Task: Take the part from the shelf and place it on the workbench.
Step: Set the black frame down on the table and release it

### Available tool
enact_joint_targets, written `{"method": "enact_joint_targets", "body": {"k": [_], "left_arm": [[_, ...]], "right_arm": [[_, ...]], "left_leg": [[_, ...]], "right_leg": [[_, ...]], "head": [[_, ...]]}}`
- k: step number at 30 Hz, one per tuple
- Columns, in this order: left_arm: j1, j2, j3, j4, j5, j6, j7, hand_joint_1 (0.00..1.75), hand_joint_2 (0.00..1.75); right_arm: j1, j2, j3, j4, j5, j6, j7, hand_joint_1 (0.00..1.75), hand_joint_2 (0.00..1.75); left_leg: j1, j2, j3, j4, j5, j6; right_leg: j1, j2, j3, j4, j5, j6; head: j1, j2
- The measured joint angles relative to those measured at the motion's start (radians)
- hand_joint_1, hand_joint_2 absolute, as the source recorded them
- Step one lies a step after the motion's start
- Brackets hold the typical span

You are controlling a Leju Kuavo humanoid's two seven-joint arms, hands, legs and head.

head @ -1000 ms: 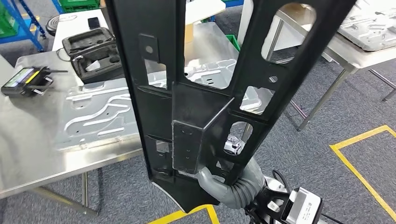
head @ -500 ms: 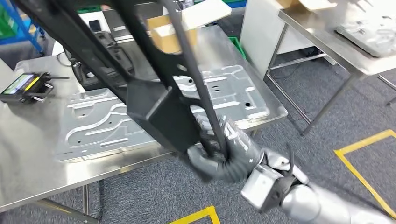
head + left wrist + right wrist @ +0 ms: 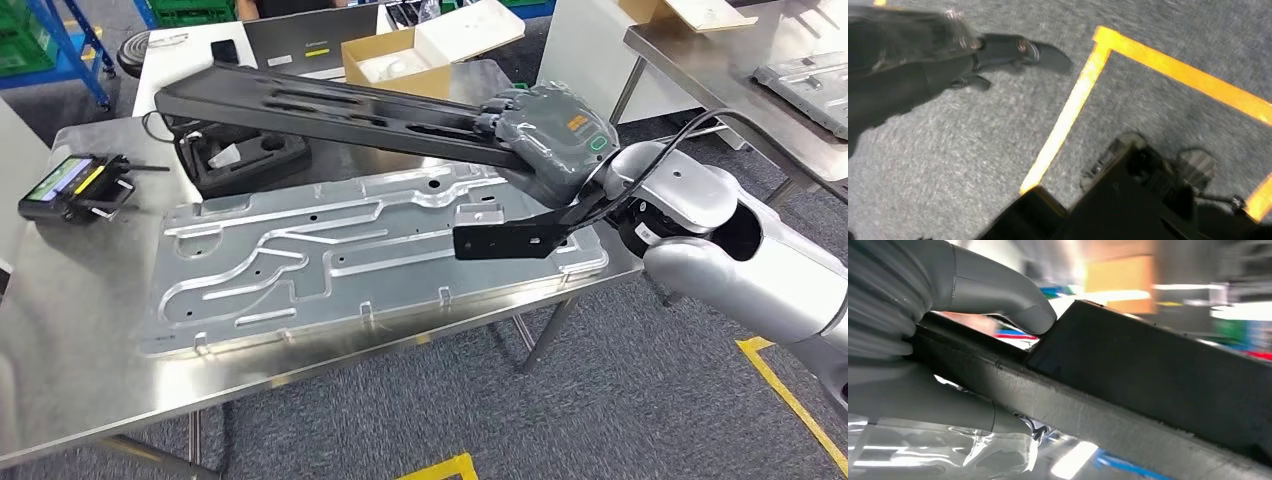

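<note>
Head view gives you the clearest read on progress: the right hand [image 3: 545, 135] grips one end of the long black part [image 3: 330, 110], which lies nearly level and reaches across the workbench [image 3: 70, 330] toward its far left corner. You can see that the part is off the shelf, so I judge the picking half of the task done. What is left is the setting down. The part appears to hang above the embossed metal sheet [image 3: 370, 250] that lies on the workbench, and I cannot tell whether its far end touches the black foam case [image 3: 245, 155] beneath it or merely passes over. A black bracket [image 3: 510, 238] juts out below the hand, over the near edge of the sheet; it belongs to the right wrist.

Right wrist view shows you the hold from close by: the thick grey thumb [image 3: 998, 295] presses on one face of the part [image 3: 1148, 385] and the fingers [image 3: 948, 410] wrap under the other, so the hand is clamped on it.

Left wrist view shows grey carpet [image 3: 973, 145] with yellow floor tape [image 3: 1068, 110]; the left hand [image 3: 913, 60] looks dark and blurred at the edge, and you cannot tell whether it is spread or closed.

A handheld controller [image 3: 75, 185] sits at the left of the workbench, well apart from the part.
</note>
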State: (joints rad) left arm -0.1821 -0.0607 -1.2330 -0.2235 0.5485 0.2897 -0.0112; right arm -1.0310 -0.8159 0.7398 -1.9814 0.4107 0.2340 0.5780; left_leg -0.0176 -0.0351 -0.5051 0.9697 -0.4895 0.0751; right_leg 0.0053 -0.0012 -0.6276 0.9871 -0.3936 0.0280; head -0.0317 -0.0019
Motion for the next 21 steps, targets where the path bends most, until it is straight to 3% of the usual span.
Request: {"method": "enact_joint_targets", "body": {"k": [3,4,6,7,8,9,11,12,13,15,18,19,21], "left_arm": [[-0.007,0.001,-0.008,0.0,-0.008,-0.005,0.004,0.0,1.75],[-0.01,0.001,-0.01,0.0,-0.01,-0.006,0.005,0.0,1.75],[-0.02,0.0,-0.013,0.0,-0.012,-0.009,0.009,0.0,1.75],[-0.026,0.0,-0.014,0.0,-0.013,-0.009,0.011,0.0,1.75],[-0.03,0.0,-0.015,0.0,-0.015,-0.01,0.012,0.0,1.75],[-0.032,0.0,-0.016,0.0,-0.018,-0.01,0.013,0.0,1.75],[-0.03,0.0,-0.018,0.0,-0.022,-0.012,0.014,0.0,1.75],[-0.028,0.0,-0.018,0.0,-0.024,-0.013,0.014,0.0,1.75],[-0.026,-0.001,-0.019,0.0,-0.025,-0.015,0.014,0.0,1.75],[-0.025,-0.002,-0.022,0.0,-0.026,-0.016,0.012,0.0,1.75],[-0.026,-0.005,-0.025,0.0,-0.027,-0.017,0.006,0.0,1.75],[-0.025,-0.006,-0.026,0.0,-0.029,-0.017,0.006,0.0,1.75],[-0.024,-0.007,-0.03,0.0,-0.035,-0.017,0.008,0.0,1.75]], "right_arm": [[0.005,-0.025,0.024,0.072,0.025,-0.026,-0.011,1.75,1.75],[0.012,-0.03,0.03,0.097,0.036,-0.039,-0.018,1.75,1.75],[0.033,-0.035,0.042,0.145,0.061,-0.061,-0.032,1.75,1.75],[0.05,-0.035,0.049,0.168,0.072,-0.066,-0.039,1.75,1.75],[0.067,-0.036,0.058,0.192,0.083,-0.069,-0.046,1.75,1.75],[0.085,-0.036,0.067,0.216,0.094,-0.072,-0.053,1.75,1.75],[0.114,-0.035,0.081,0.257,0.112,-0.078,-0.065,1.75,1.75],[0.125,-0.034,0.086,0.276,0.119,-0.085,-0.071,1.75,1.75],[0.135,-0.033,0.089,0.294,0.125,-0.091,-0.076,1.75,1.75],[0.158,-0.029,0.096,0.331,0.133,-0.101,-0.087,1.75,1.75],[0.195,-0.024,0.102,0.382,0.142,-0.107,-0.105,1.75,1.75],[0.204,-0.021,0.103,0.396,0.145,-0.11,-0.109,1.75,1.75],[0.223,-0.014,0.107,0.427,0.149,-0.117,-0.117,1.75,1.75]], "left_leg": [[-0.002,0.007,-0.015,0.028,-0.019,-0.015],[-0.001,0.011,-0.042,0.077,-0.036,-0.023],[0.008,0.017,-0.131,0.219,-0.071,-0.037],[0.013,0.018,-0.172,0.275,-0.077,-0.042],[0.016,0.019,-0.196,0.295,-0.063,-0.046],[0.018,0.02,-0.198,0.272,-0.028,-0.049],[0.019,0.023,-0.157,0.141,0.069,-0.049],[0.016,0.024,-0.135,0.081,0.103,-0.045],[0.014,0.025,-0.118,0.039,0.116,-0.039],[0.009,0.022,-0.107,0.01,0.104,-0.025],[0.016,0.014,-0.093,-0.012,0.094,-0.011],[0.018,0.013,-0.086,-0.016,0.092,-0.006],[0.019,0.012,-0.076,-0.018,0.086,0.003]], "right_leg": [[-0.015,-0.003,0.022,-0.023,-0.011,-0.005],[-0.021,-0.005,0.031,-0.028,-0.015,-0.007],[-0.023,-0.006,0.042,-0.03,-0.026,-0.008],[-0.024,-0.007,0.049,-0.03,-0.032,-0.007],[-0.025,-0.007,0.059,-0.03,-0.039,-0.005],[-0.026,-0.007,0.07,-0.029,-0.047,-0.003],[-0.028,-0.006,0.095,-0.031,-0.064,0.004],[-0.026,-0.004,0.103,-0.032,-0.07,0.008],[-0.025,-0.003,0.105,-0.034,-0.073,0.012],[-0.022,-0.004,0.1,-0.037,-0.074,0.021],[-0.025,-0.008,0.09,-0.015,-0.093,0.034],[-0.026,-0.007,0.069,0.028,-0.114,0.037],[-0.027,-0.003,-0.011,0.173,-0.167,0.041]], "head": [[0.0,0.0],[-0.001,0.0],[-0.004,0.0],[-0.004,0.0],[-0.004,0.0],[-0.004,0.0],[-0.003,0.0],[-0.004,0.0],[-0.004,0.0],[-0.004,0.0],[-0.001,0.0],[0.0,0.0],[0.003,0.0]]}}
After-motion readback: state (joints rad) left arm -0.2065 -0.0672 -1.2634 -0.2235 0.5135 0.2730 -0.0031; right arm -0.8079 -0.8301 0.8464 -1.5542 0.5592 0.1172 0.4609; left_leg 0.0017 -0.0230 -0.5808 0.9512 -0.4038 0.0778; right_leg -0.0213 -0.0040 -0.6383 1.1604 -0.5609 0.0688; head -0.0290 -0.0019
